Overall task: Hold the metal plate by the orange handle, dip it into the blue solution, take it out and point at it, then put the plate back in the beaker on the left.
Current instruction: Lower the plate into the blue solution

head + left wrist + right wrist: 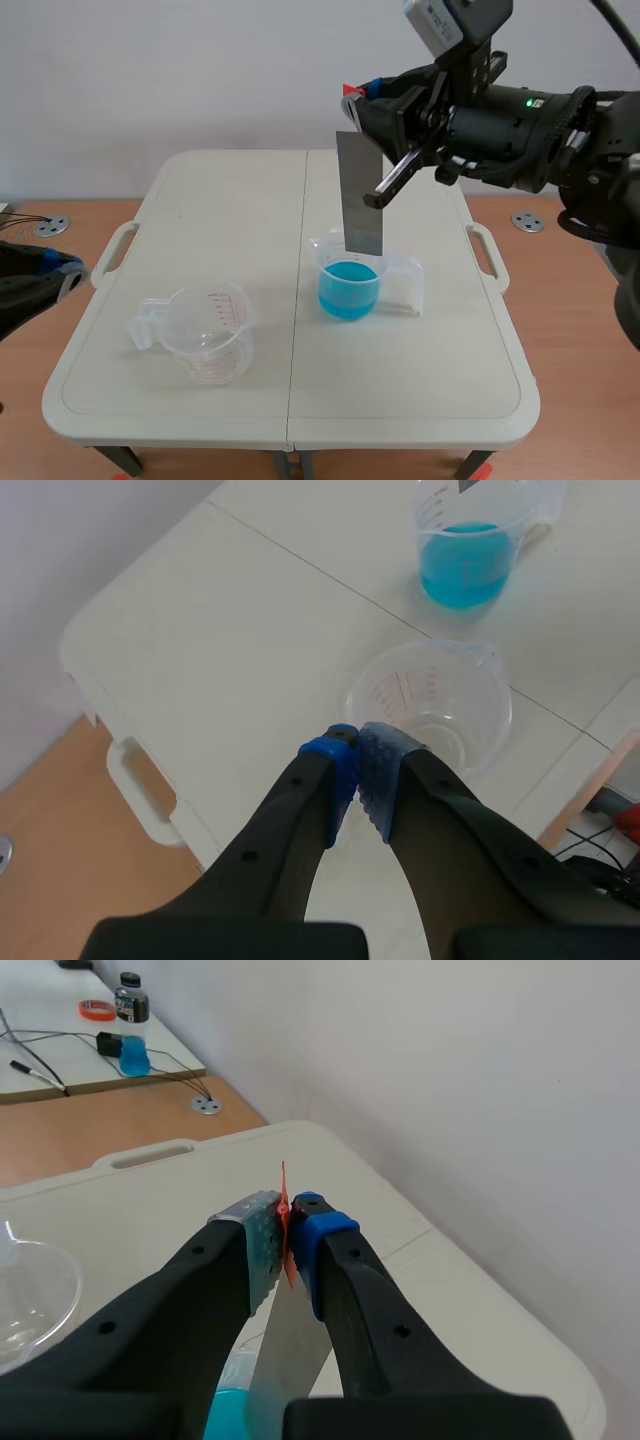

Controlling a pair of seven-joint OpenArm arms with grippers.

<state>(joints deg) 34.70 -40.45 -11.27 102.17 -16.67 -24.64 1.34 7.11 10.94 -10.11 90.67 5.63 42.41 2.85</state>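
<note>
My right gripper (372, 97) is raised over the table's middle, shut on the orange handle (351, 90) of the grey metal plate (359, 195). The plate hangs upright, its lower edge just above the beaker of blue solution (349, 282). In the right wrist view the orange handle (286, 1228) is pinched between the pads of my right gripper (288, 1235), and the plate (290, 1360) drops below them toward the blue liquid (226, 1410). The empty clear beaker (207, 331) stands at the left. My left gripper (358, 770) is shut on nothing, hovering near that empty beaker (432, 705).
The white folding table (200, 200) has carry handles on both sides (112, 250). In the right wrist view a side table holds a bottle (132, 1025), cables and an orange ring (97, 1008). The left arm (30, 280) sits low at the table's left edge.
</note>
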